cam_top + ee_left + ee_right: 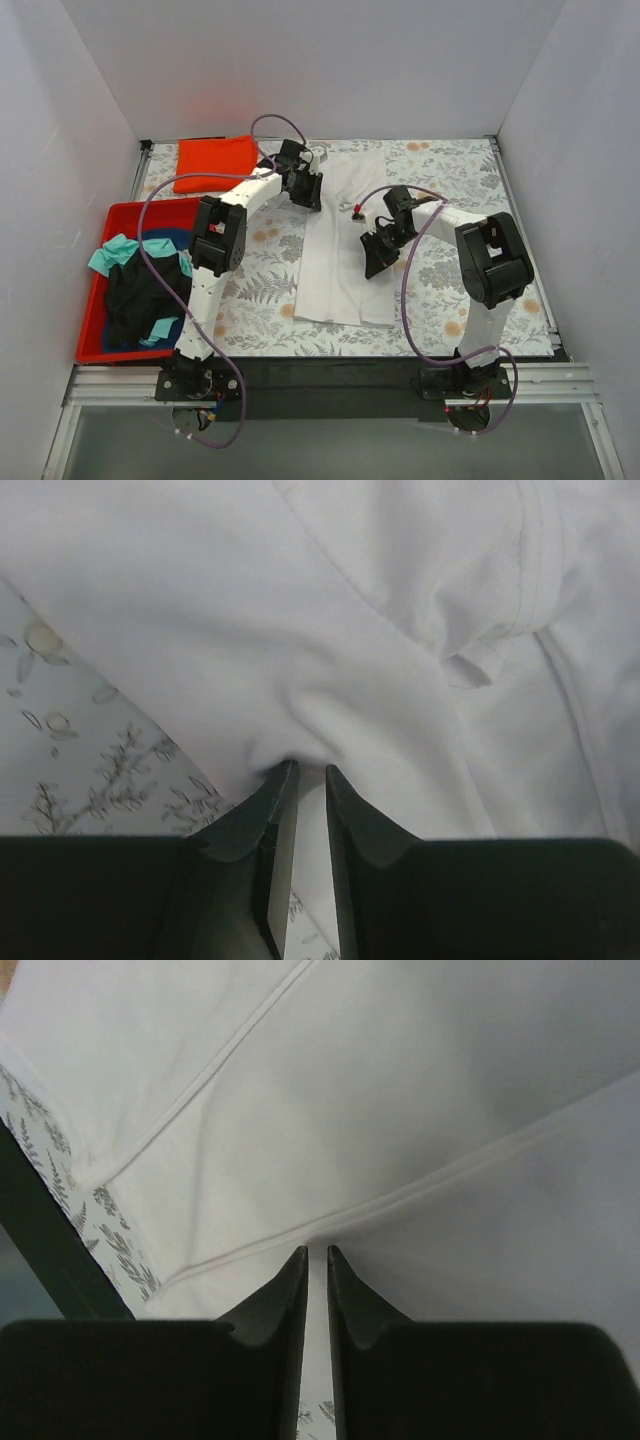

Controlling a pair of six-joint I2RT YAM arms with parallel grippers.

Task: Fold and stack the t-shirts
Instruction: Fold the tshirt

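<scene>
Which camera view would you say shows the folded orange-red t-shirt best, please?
The top external view: the orange-red t-shirt lies whole at the table's far left. Neither wrist view shows it; both are filled with white cloth.

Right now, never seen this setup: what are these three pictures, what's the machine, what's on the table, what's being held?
Two white-and-black robot arms stand bolted at the near edge of a table with a floral-patterned covering. The wide picture comes from a fixed camera above and behind them. The other two come from cameras on each wrist, looking past that arm's own black fingers.

A large white cloth t-shirt, folded into a long strip, lies in the middle. Each arm has its pincer at an edge of it: the left pincer part open at bunched cloth at the far end, the right pincer closed on a hemmed edge at the strip's right side.

An orange-red t-shirt folded square lies at the far left corner. A red plastic bin on the left holds black and teal shirts in a heap.
</scene>
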